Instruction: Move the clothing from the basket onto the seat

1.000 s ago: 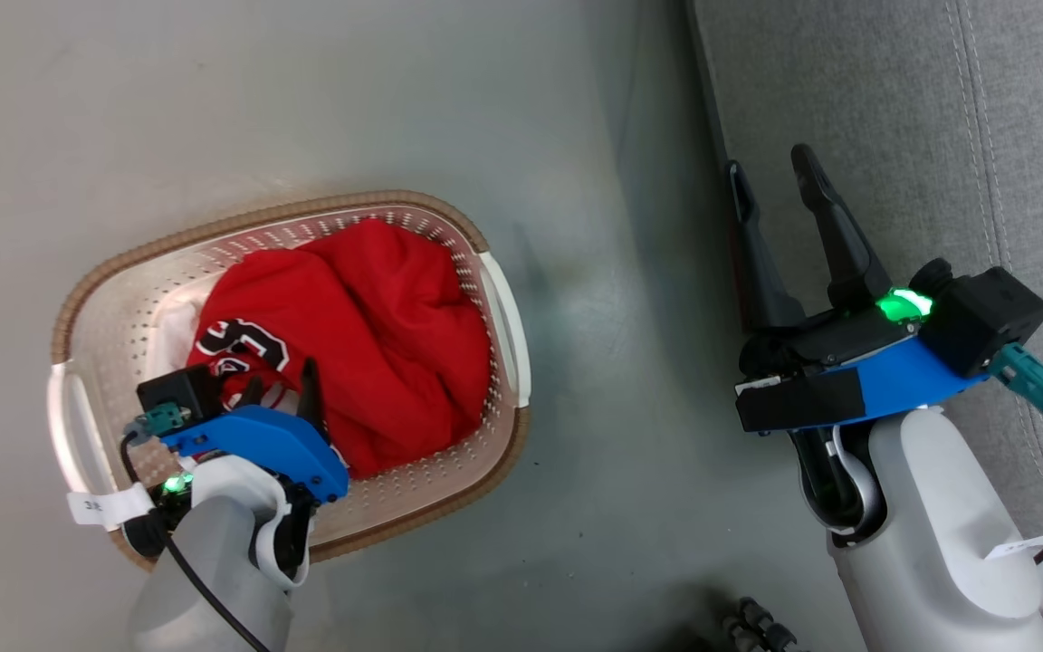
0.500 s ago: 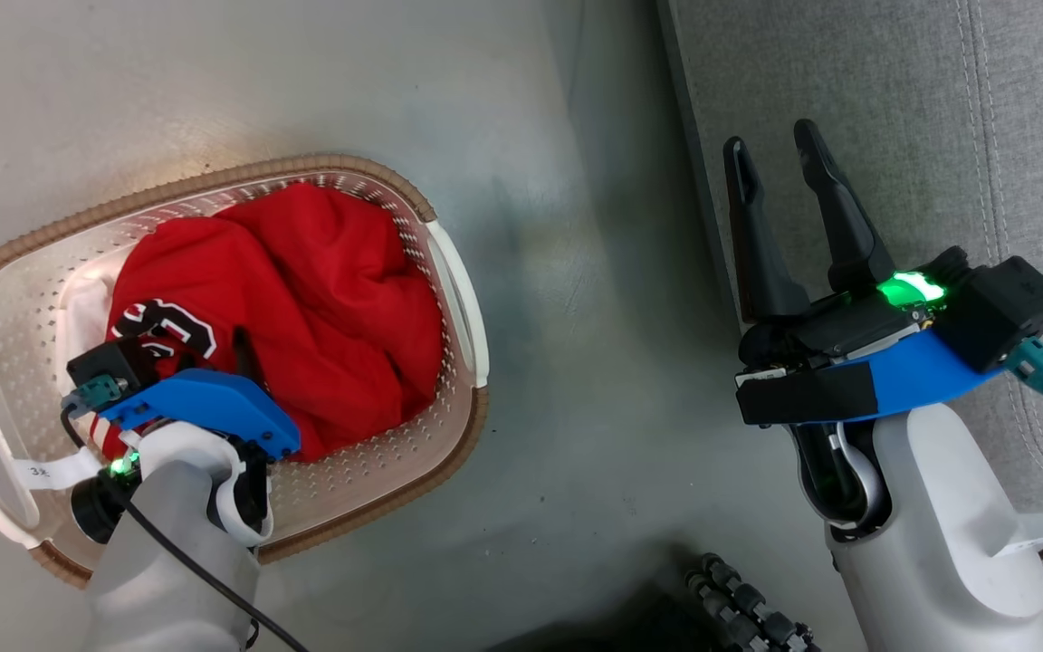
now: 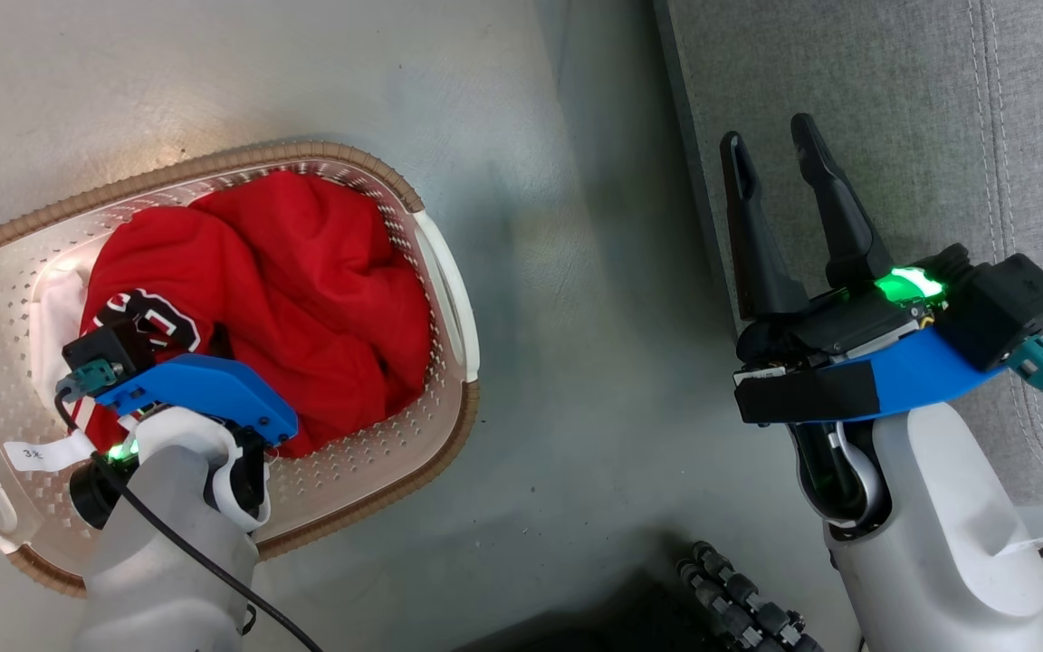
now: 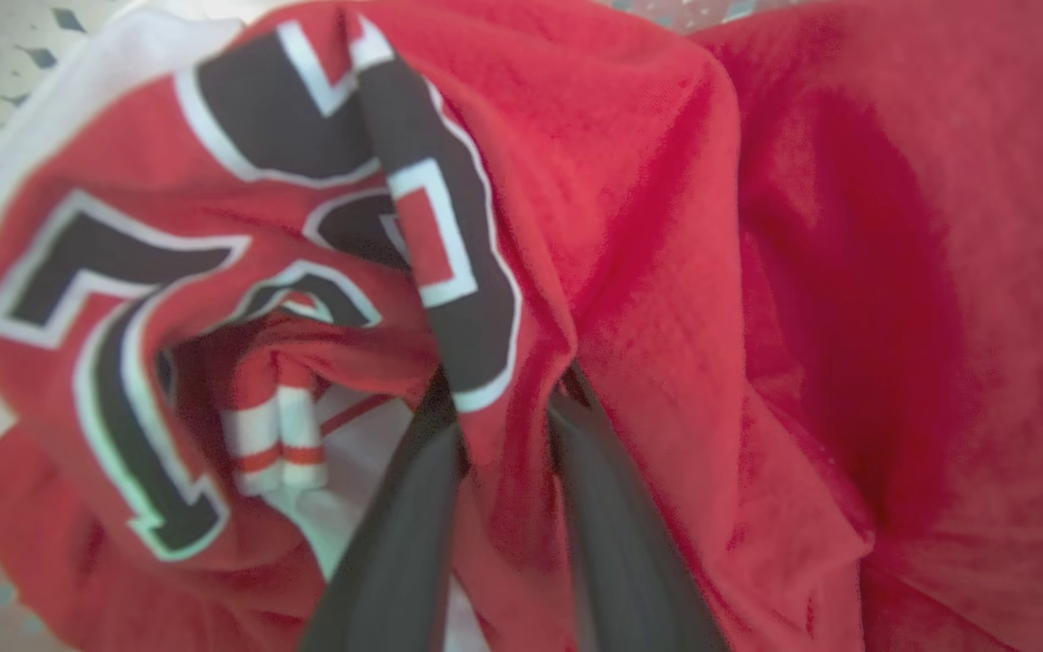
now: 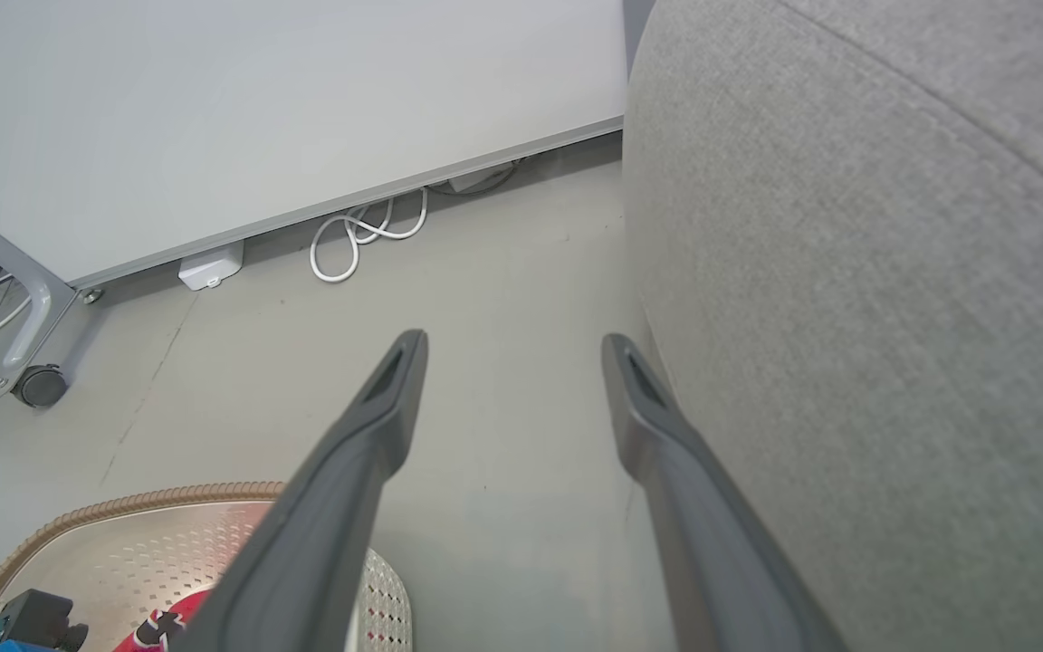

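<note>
The clothing (image 3: 304,272) is a bright red heap inside the cream basket (image 3: 214,158) on the floor at the left. One garment carries black-and-white lettering (image 4: 449,272) and striped trim. My left gripper (image 4: 503,398) reaches down into the heap, its two dark fingers pinched on a red fold beside the lettering, tips buried in cloth. In the head view its blue wrist hides most of the fingers. My right gripper (image 3: 770,149) hangs open and holds nothing, at the edge of the grey seat (image 3: 893,91). The right wrist view has that gripper (image 5: 512,349) beside the seat (image 5: 847,272) and the basket rim (image 5: 123,503).
Grey floor lies between basket and seat. A white cable (image 5: 368,231) coils along the wall base, and a frame leg with a caster (image 5: 33,385) stands at the left. A black ribbed part (image 3: 739,598) sits at the bottom of the head view.
My left gripper's fingers have closed on a fold of the red clothing. The head camera has shifted, sliding the basket left in view. The right arm has held still.
</note>
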You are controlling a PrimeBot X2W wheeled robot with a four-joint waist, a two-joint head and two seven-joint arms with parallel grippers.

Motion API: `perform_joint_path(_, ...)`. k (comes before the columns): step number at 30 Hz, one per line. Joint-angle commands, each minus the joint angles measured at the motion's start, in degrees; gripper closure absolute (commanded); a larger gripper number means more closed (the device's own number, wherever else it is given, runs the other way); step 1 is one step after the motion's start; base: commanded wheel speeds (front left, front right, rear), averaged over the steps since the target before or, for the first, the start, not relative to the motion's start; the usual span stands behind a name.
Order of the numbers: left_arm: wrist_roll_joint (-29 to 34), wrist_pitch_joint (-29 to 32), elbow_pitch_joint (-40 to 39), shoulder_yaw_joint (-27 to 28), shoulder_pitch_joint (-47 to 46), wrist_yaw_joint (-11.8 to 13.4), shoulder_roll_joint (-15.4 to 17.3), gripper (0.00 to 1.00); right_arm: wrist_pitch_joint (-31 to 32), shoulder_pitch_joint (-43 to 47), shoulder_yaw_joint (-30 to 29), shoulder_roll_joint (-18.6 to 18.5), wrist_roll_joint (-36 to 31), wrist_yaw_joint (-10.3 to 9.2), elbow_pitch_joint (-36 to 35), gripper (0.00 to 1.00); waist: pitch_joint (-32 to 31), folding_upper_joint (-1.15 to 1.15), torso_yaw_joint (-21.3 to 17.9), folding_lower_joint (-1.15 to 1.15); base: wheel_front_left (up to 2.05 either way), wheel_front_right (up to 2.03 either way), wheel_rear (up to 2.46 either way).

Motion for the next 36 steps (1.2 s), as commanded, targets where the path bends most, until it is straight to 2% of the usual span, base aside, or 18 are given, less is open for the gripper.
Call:
perform_joint_path(1, 0.1, -0.2, 0.4, 0.0, -1.2, -0.3, 0.4, 1.00, -0.3, -1.0, -0.3, -0.2, 0.0, 0.03, -0.1, 0.00, 0.0, 0.00, 0.1, 0.00, 0.00, 0.00, 0.00)
perform_joint_path(12, 1.3, -1.2, 4.1, -2.2, -3.2, -1.4, 0.3, 1.00, -0.3, -1.1, -0.3, -0.2, -0.6, 0.03, 0.1, 0.00, -0.8, 0.00, 0.8, 0.00, 0.00, 0.00, 0.00)
perform_joint_path(18, 2.5, -1.9, 6.0, -4.5, -3.2, -2.3, -0.5, 1.00, -0.3, -1.0, -0.5, -0.2, -2.5, 0.03, 1.4, 0.00, -3.6, 0.00, 2.1, 0.00, 0.00, 0.00, 0.00)
perform_joint_path(30, 4.0, -3.0, 8.8, -10.9, 1.3, -5.0, -2.3, 1.00, -0.3, 2.0, -1.1, -0.2, -12.4, 0.03, 10.4, 0.00, -19.3, 0.00, 7.3, 0.00, 0.00, 0.00, 0.00)
perform_joint_path(33, 2.5, -2.7, 7.6, -13.9, 3.5, -6.5, -2.4, 1.00, -0.3, 3.0, -1.0, -0.2, -13.5, 0.03, 12.8, 0.00, -24.3, 0.00, 8.4, 0.00, 0.00, 0.00, 0.00)
perform_joint_path(36, 1.2, -1.8, 5.8, -17.8, 5.5, -6.9, -2.4, 1.00, 0.0, 4.3, -1.0, -0.2, -13.8, 0.03, 14.2, 0.00, -28.6, 0.00, 9.8, 0.00, 0.00, 0.00, 0.00)
